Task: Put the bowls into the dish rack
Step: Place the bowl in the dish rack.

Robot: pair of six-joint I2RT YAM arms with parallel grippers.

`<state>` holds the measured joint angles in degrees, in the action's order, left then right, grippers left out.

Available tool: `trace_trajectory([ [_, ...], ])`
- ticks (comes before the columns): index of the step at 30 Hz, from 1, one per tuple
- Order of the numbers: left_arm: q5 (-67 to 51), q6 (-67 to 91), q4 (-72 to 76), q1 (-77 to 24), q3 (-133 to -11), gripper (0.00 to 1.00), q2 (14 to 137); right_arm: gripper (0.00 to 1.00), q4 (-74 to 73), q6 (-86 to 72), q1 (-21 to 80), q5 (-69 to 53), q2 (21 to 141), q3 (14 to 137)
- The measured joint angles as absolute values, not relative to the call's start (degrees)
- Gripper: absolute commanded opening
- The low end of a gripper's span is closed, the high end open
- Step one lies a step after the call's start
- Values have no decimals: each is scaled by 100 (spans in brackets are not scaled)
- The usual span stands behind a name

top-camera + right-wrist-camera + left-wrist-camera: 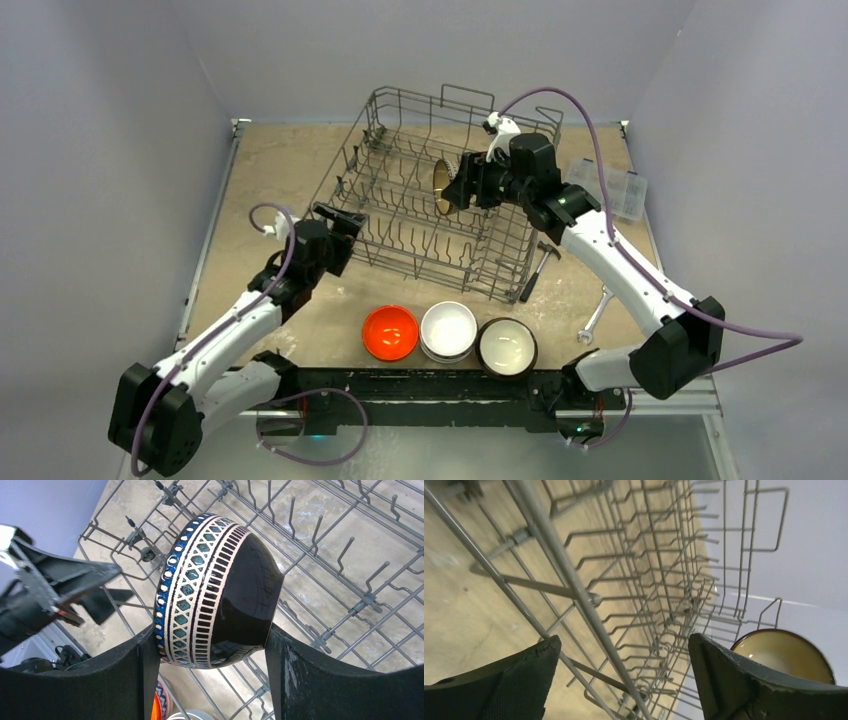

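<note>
1. The bench (pixel 270 170) carries the rack (pixel 400 200).
2. The left fingers (pixel 338 214) are spread wide apart, straddling a wire at the rack's near-left corner.
3. The right fingers (pixel 470 185) are clamped on the patterned bowl (pixel 215 590), held on edge over about the middle of the rack.
4. The orange bowl (pixel 390 331), white bowl (pixel 448 328) and dark bowl (pixel 507 346) sit in a row on the bench, near the rack's near side.

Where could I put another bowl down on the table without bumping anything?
The biggest bare patch is the table left of the dish rack, up to the far-left corner. A thin strip also lies between the rack and the orange bowl. The right side is crowded: hammer, wrench, clear box.
</note>
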<state>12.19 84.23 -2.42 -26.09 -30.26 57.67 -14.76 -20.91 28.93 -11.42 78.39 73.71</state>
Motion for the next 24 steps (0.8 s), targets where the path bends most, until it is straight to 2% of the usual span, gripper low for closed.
trace_trajectory([
  [5,2110,7325,-1437,-2558,-3653,99,5247,0,-1588,-2016,2893,-1114,7826,7371],
  [10,2561,5658,-2353,-2241,-4737,99,5415,0,-1702,-1944,2893,-1120,7822,7371],
  [19,2073,3173,-3334,-1339,-7404,98,7640,0,-1747,-1855,2893,-1157,7784,7371],
  [24,1367,2523,-3715,-1319,-8047,87,9037,0,-1778,-1837,2893,-1175,7784,7369],
])
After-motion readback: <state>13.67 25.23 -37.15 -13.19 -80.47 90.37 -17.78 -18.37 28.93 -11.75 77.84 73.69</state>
